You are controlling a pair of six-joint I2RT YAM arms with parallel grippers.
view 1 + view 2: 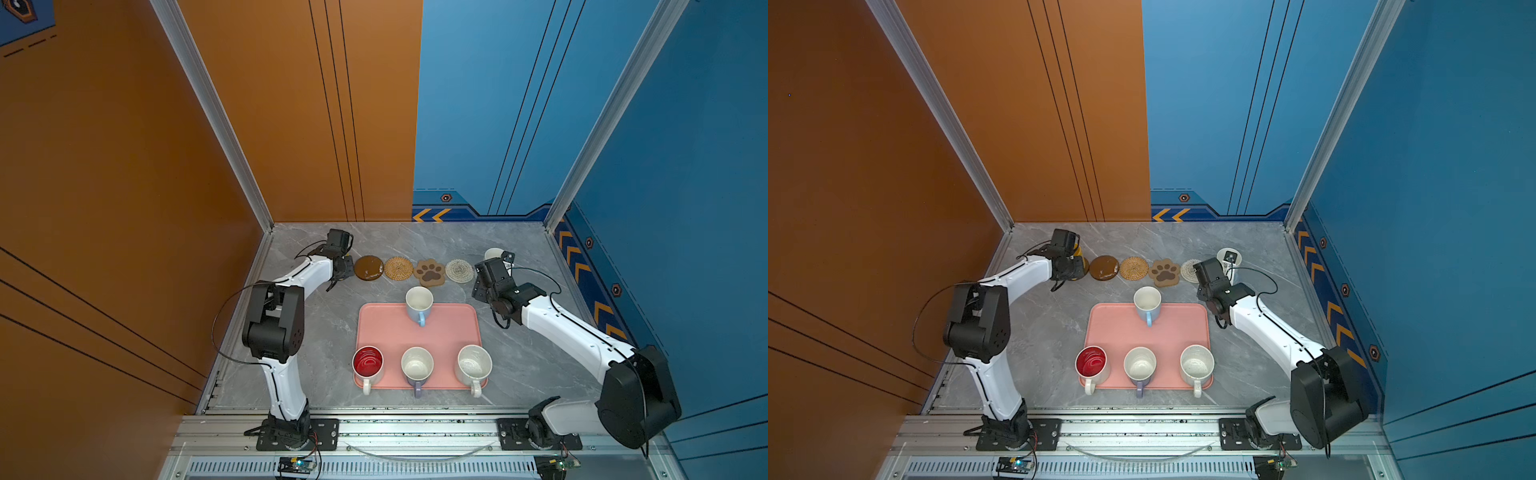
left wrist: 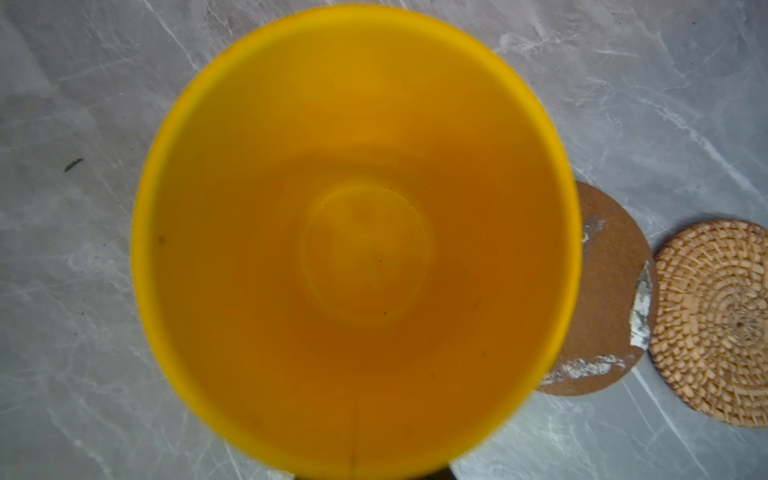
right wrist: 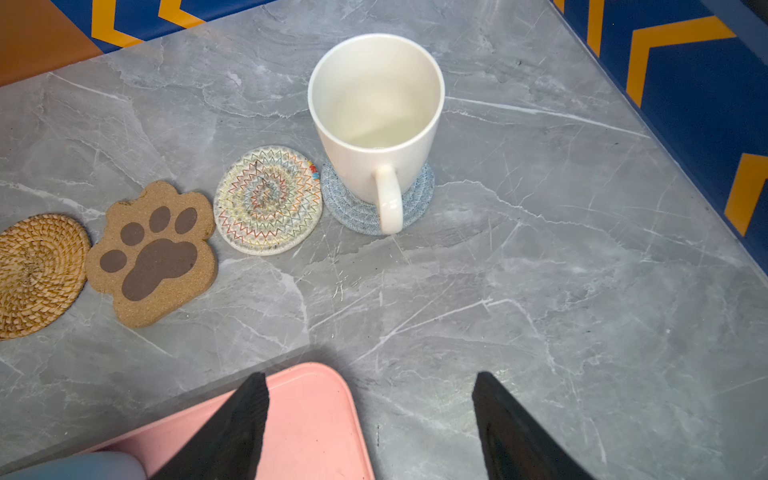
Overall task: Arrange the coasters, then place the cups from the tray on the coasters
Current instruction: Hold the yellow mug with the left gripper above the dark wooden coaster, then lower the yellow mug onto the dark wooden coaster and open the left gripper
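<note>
Left wrist view: yellow mug (image 2: 357, 241) fills the frame, mouth up, at the left end of the coaster row, its rim overlapping the sight of a dark brown disc (image 2: 602, 291). The left gripper (image 1: 343, 270) sits over it; its jaws are closed on the mug, but I cannot tell whether the mug is down, nor what lies beneath it.

The right gripper (image 3: 368, 376) has its jaws apart and empty, over a corner of the tray (image 1: 382, 328). The plain white mug (image 3: 376, 124) stands on the light blue woven coaster (image 3: 345, 208).

Four mugs are on the tray.

Hazards, as judged:
- The yellow mug may tip if it lands off-centre, straddling a disc edge.
- The cream woven coaster (image 3: 268, 199) lies just beside the white mug, so a mug lowered there could strike it.
- The light woven mats could slide if nudged.
</note>
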